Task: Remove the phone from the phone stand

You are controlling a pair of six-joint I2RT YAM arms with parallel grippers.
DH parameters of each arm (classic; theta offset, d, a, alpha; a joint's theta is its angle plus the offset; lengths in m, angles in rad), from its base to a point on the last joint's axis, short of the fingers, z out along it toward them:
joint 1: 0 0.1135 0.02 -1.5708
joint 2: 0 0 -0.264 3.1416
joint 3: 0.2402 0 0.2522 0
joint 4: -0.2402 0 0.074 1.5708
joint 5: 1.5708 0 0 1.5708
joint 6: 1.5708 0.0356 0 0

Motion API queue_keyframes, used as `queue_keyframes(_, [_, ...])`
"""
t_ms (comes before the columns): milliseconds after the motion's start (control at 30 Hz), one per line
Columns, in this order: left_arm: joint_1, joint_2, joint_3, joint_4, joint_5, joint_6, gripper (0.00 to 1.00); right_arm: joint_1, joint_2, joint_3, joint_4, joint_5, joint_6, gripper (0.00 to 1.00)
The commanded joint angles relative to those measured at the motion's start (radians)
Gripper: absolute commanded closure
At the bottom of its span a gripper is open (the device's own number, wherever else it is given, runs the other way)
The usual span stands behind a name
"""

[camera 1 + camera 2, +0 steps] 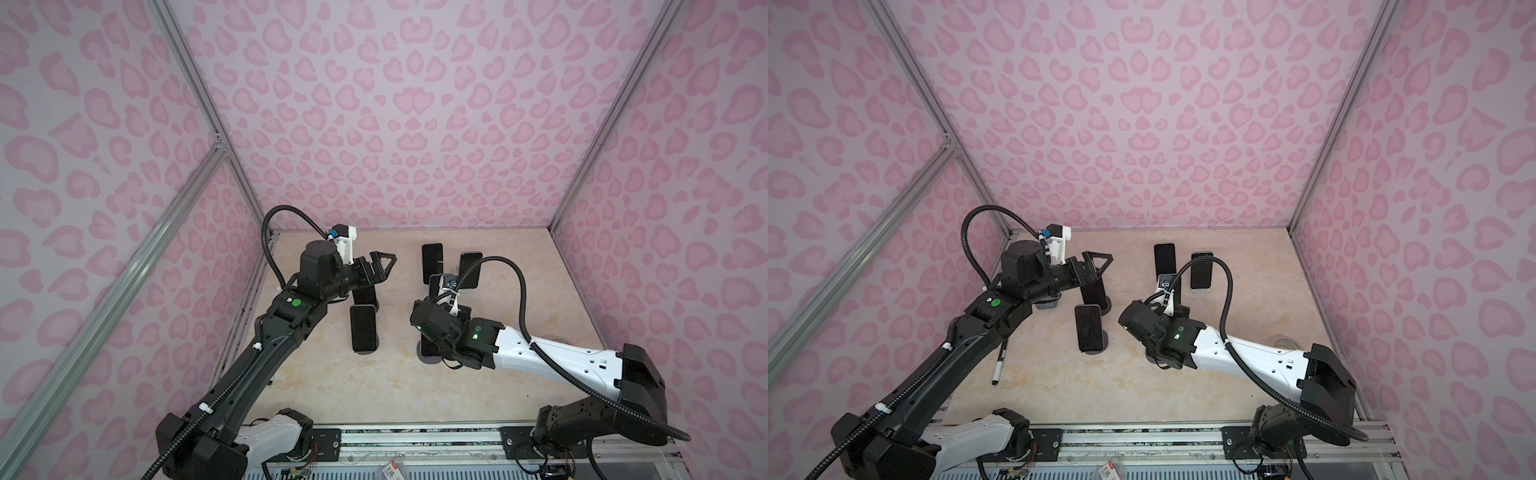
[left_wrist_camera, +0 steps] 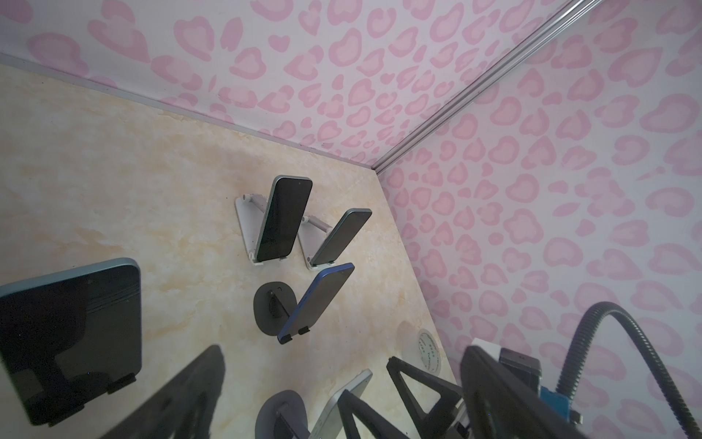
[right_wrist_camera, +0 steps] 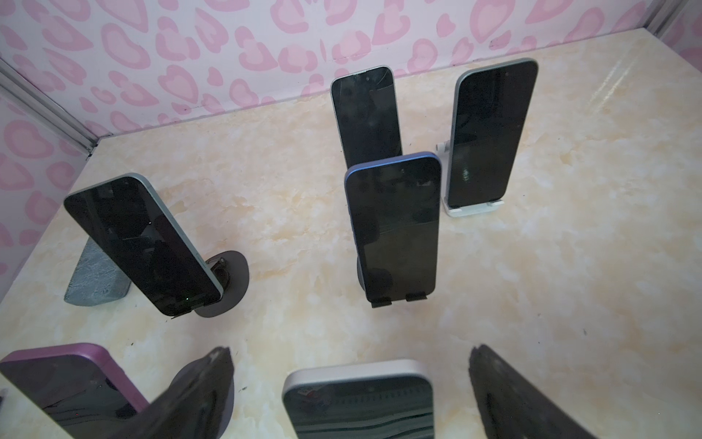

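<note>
Right wrist view showed the right gripper [image 3: 351,353], jaws spread wide either side of the top of a silver-rimmed phone [image 3: 357,403] propped on its dark round phone stand [image 2: 279,412] near the middle of the table [image 3: 569,304]; that forearm reached leftward, wrist bent down. Farther back and left, the left gripper [image 1: 380,266] hung level, pointing right, jaws likewise apart, empty

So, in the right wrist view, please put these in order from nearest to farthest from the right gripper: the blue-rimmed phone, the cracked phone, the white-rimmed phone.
1. white-rimmed phone: directly before the right gripper, framed by its open jaws.
2. blue-rimmed phone: beyond it, in the middle of the table.
3. cracked phone: behind the blue-rimmed one, close to the back wall.
</note>
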Motion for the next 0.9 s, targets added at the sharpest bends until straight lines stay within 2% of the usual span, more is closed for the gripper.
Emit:
queue_keyframes(0, [-0.001,0.006,-0.001,0.023,0.02,0.009,0.0,0.0,0.012,0.001,-0.016,0.025,-0.024,0.01])
queue_keyframes(467, [-0.001,0.028,-0.003,0.026,0.031,0.005,0.0,0.0,0.034,-0.053,0.029,-0.035,-0.038,0.01])
queue_keyframes(867, [-0.001,0.028,-0.001,0.025,0.031,0.006,0.0,-0.001,0.064,-0.061,0.03,-0.022,-0.033,0.09])
